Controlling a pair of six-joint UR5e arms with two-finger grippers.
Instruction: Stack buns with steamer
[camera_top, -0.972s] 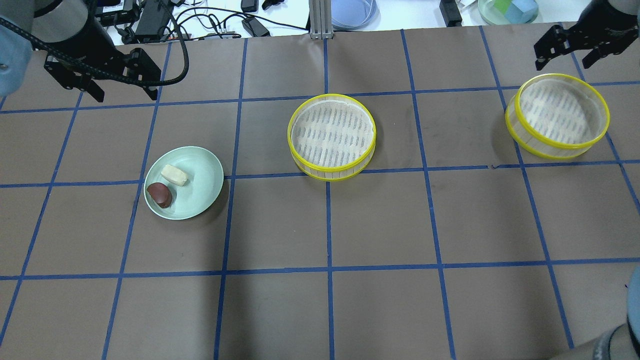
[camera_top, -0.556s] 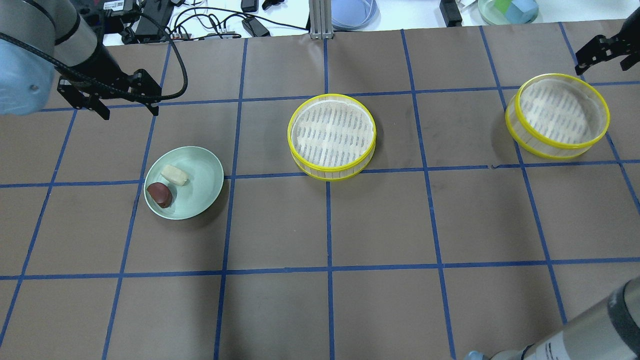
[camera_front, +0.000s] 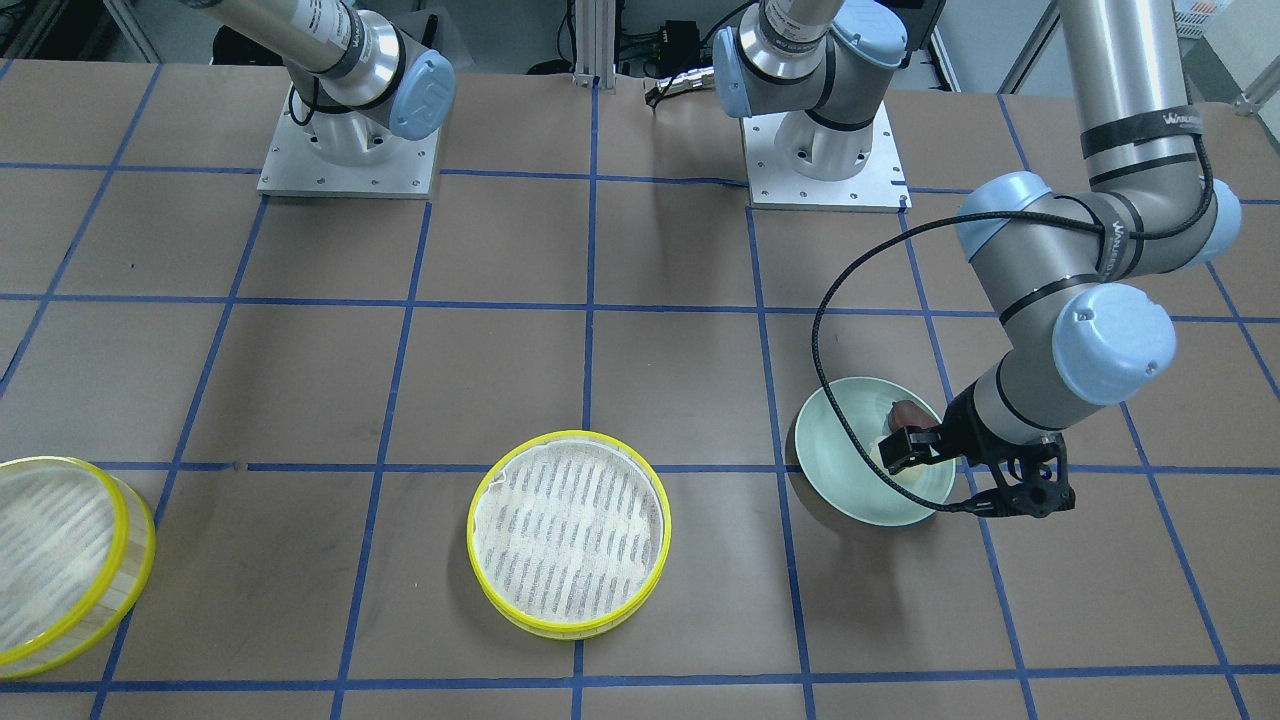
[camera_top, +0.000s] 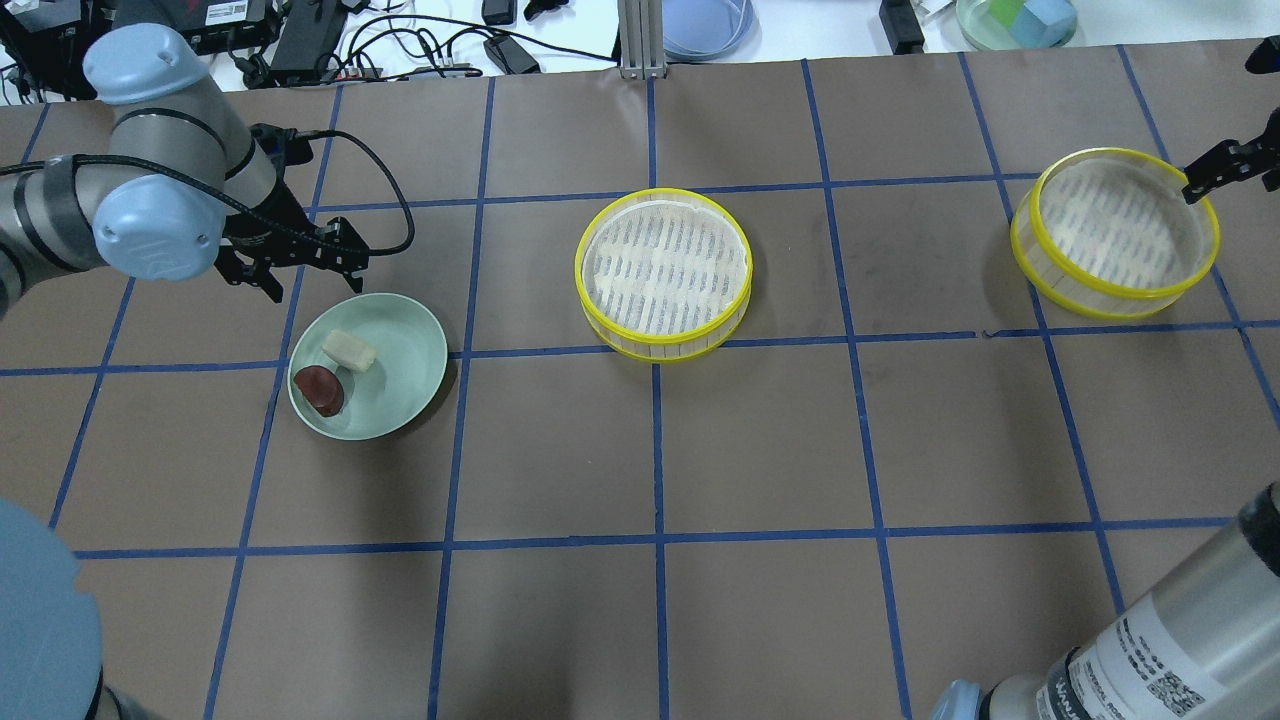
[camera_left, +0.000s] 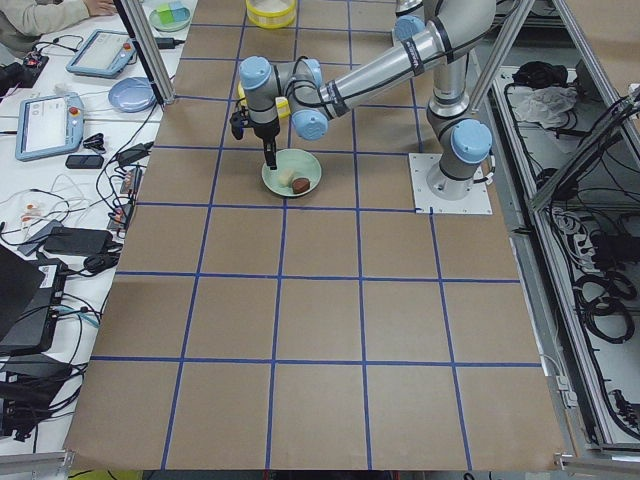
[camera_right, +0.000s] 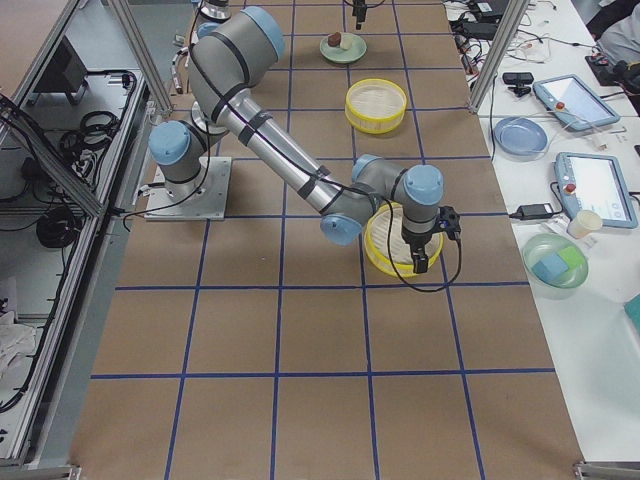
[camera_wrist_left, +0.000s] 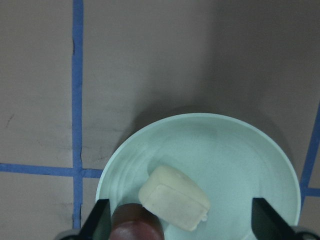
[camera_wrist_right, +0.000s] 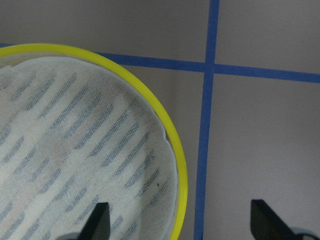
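A cream-white bun (camera_top: 349, 349) and a dark reddish-brown bun (camera_top: 319, 389) lie side by side on a mint-green plate (camera_top: 420, 340). My left gripper (camera_top: 308, 272) is open and empty, hovering over the plate's far rim. In the left wrist view the cream bun (camera_wrist_left: 175, 204) and brown bun (camera_wrist_left: 137, 226) sit between the open fingers. One empty yellow-rimmed steamer (camera_top: 663, 270) stands mid-table and a second steamer (camera_top: 1115, 230) at the far right. My right gripper (camera_wrist_right: 181, 225) is open and empty, straddling the second steamer's yellow rim (camera_wrist_right: 172, 145).
Cables, an aluminium post (camera_top: 632, 35), a blue dish (camera_top: 705, 25) and a green dish with blocks (camera_top: 1015, 20) lie beyond the table's far edge. Blue tape lines grid the brown table. The arm bases (camera_front: 825, 150) stand at the robot's side.
My left gripper has come down and nearer, from the far left corner to the plate's far rim. My right gripper has moved right and nearer, to the right steamer's outer rim.
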